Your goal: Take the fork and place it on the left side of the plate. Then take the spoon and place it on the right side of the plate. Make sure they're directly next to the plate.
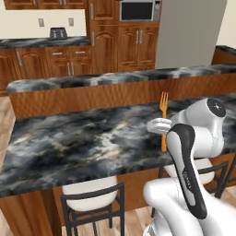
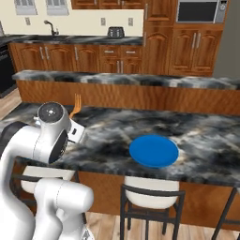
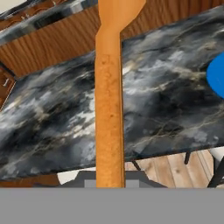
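1. Fork (image 1: 163,120): you see it pinched upright in the claw (image 1: 162,126), lifted above the table (image 1: 83,143).
2. Plate (image 2: 153,151): both its sides lie bare; neither placement is done.

Bare marble counter (image 2: 197,136) all round the plate (image 2: 153,151), raised bar ledge (image 2: 140,79) walling the far side

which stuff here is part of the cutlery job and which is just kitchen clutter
Job:
- orange fork, held upright in the shut end effector
- blue plate on the marble counter

Lying about:
- toaster
- microwave
- stools
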